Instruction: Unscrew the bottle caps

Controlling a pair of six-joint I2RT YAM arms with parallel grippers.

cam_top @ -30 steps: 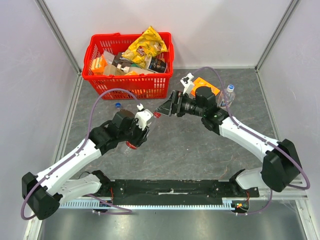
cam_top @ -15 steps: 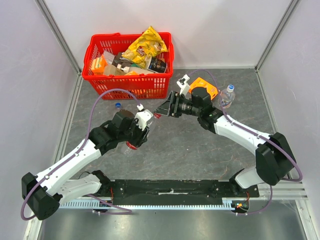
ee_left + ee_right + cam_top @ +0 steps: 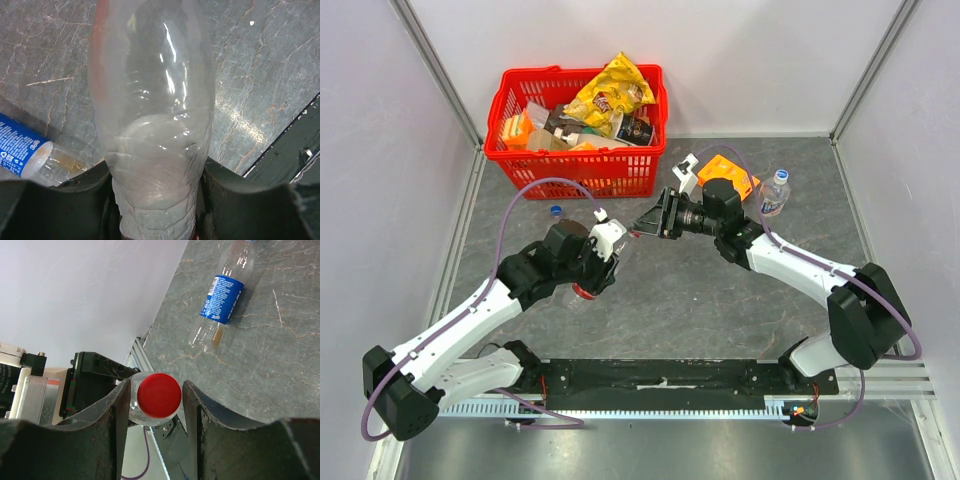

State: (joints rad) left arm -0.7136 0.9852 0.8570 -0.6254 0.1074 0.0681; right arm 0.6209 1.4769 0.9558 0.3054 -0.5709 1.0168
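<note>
Item: clear bottle [image 3: 155, 90], body clamped in the left gripper [image 3: 157, 180], on the near side of the red basket [image 3: 570, 175].
Item: red cap [image 3: 159, 394], still on, flanked by the right gripper [image 3: 156, 387]; whether the jaws are actually gripping it cannot be told.
Hazard: a weak pinch could slip on the cap, or the bottle could spin in the left gripper.

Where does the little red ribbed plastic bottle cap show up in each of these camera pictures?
Top external: small red plastic cap, centre, where the two arms meet.
Left wrist: not in it; only its clear plastic bottle shows.
Right wrist: cap lower centre, between two dark fingers.
Shared landmark: the grey marbled table.
</note>
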